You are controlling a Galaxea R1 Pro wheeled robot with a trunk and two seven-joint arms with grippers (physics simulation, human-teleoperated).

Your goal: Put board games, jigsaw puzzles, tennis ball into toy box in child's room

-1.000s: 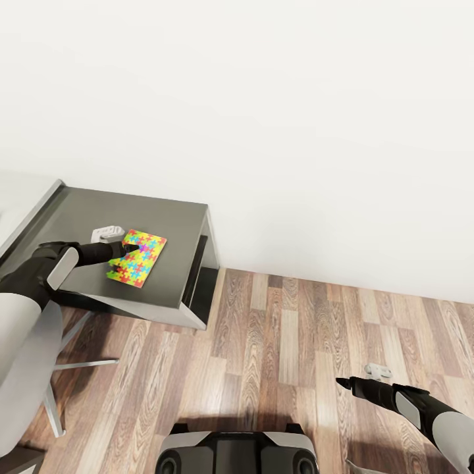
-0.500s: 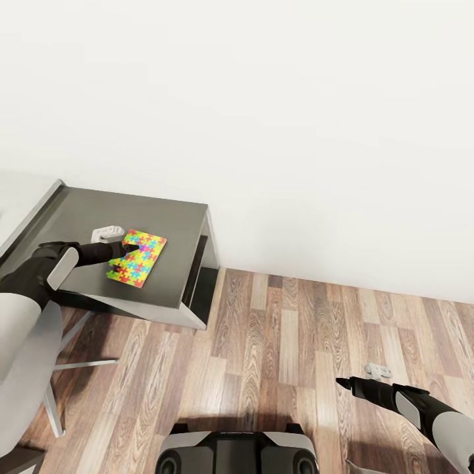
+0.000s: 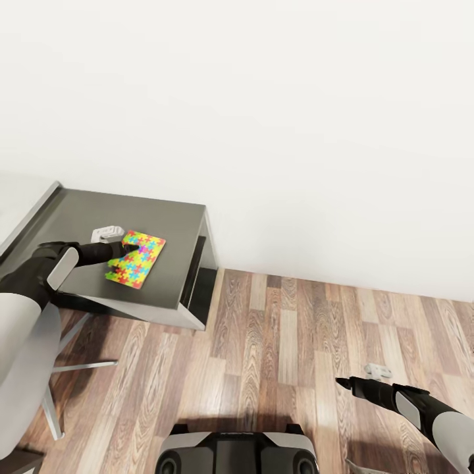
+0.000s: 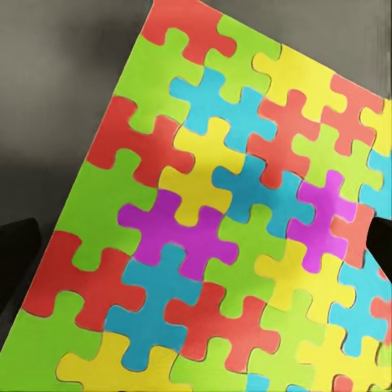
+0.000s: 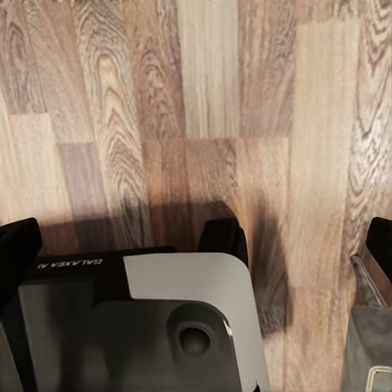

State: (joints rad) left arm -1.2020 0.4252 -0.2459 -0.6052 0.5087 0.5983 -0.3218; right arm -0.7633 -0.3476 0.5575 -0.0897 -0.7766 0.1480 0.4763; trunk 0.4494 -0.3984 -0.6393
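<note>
One jigsaw puzzle (image 3: 136, 259), "GALAXEA" on base (image 5: 69, 263)

A wood-plank floor (image 3: 289, 342) meets a plain white wall (image 3: 263, 118).

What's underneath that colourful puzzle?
The puzzle lies over the dark grey table, with the left gripper over its far part. Whatever is directly beneath the puzzle is covered.
</note>
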